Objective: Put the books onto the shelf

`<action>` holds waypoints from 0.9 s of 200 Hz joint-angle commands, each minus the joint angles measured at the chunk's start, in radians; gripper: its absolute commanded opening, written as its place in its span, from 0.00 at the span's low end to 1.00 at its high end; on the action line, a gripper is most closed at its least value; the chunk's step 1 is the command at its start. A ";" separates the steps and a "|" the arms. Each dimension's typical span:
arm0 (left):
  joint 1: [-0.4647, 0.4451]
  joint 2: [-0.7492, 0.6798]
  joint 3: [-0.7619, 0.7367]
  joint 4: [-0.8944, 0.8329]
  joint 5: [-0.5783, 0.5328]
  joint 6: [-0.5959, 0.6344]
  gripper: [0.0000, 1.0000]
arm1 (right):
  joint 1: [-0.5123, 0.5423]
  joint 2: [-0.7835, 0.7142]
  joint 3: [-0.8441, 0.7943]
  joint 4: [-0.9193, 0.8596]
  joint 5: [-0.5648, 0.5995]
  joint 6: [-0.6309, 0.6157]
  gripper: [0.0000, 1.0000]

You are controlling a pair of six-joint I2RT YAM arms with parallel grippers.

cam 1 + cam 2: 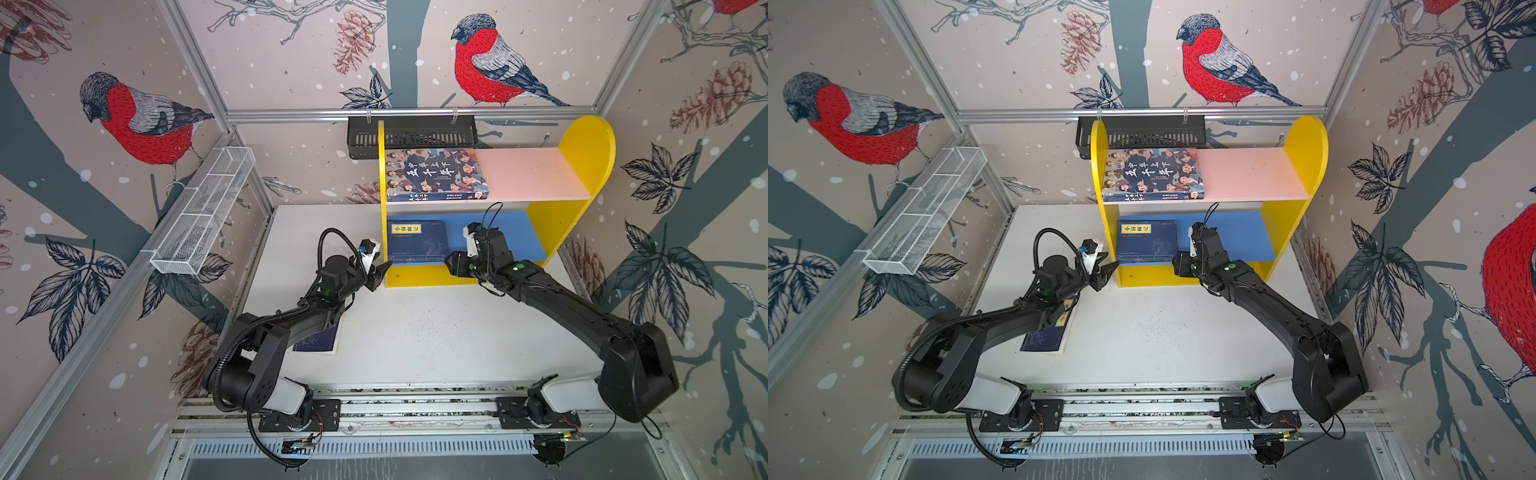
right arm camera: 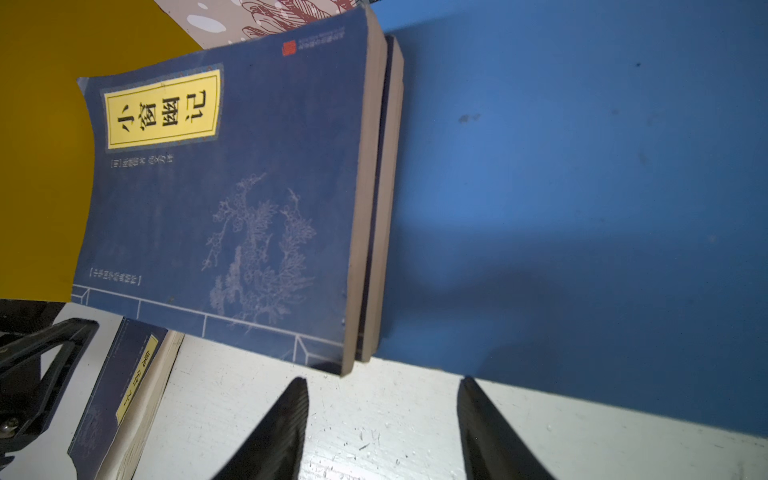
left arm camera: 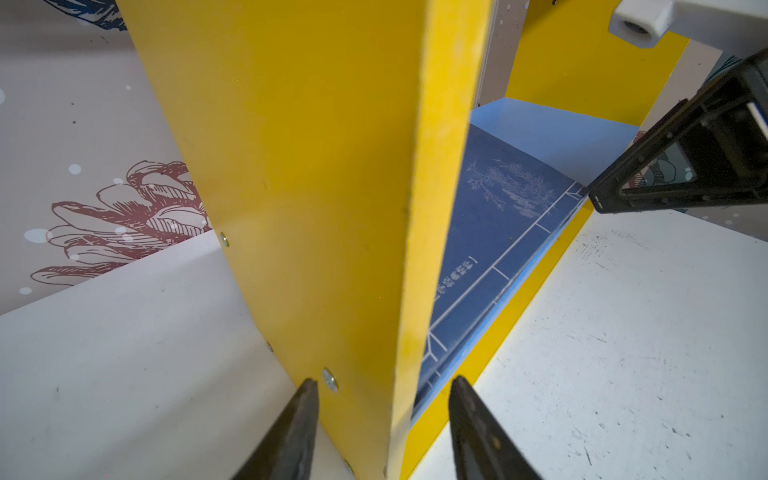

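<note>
On the blue lower board (image 1: 525, 239) of the yellow-sided open shelf (image 1: 582, 149), two stacked navy paperbacks (image 2: 224, 199) are stored; a loose navy paperback lies on the white desk (image 1: 415, 332) under the left arm (image 1: 291, 324). The jaws of the left gripper (image 3: 382, 382) and right gripper (image 2: 382, 382) stand apart, empty. The left gripper should first be backed clear of the yellow side panel (image 3: 332, 166), then lowered edge-on onto the loose paperback.

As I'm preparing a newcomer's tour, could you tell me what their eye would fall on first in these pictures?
Likely the red-breasted birds on the walls, then the yellow shelf at the back of the table. A big cartoon-face book lies on its pink top board, with navy books stacked on the blue board below. The open left hand and right hand sit at that lower board's front, and a lone navy book lies under the left arm.
</note>
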 commanded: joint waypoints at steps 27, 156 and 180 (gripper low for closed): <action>0.000 -0.114 -0.031 -0.128 0.008 0.051 0.60 | 0.001 -0.049 -0.025 -0.005 0.002 -0.014 0.59; 0.271 -0.259 0.279 -1.003 -0.182 -0.263 0.79 | 0.211 -0.381 -0.318 0.015 -0.076 0.215 0.61; 0.390 -0.237 0.293 -1.081 -0.152 -0.340 0.79 | 0.342 -0.406 -0.416 0.164 -0.073 0.328 0.63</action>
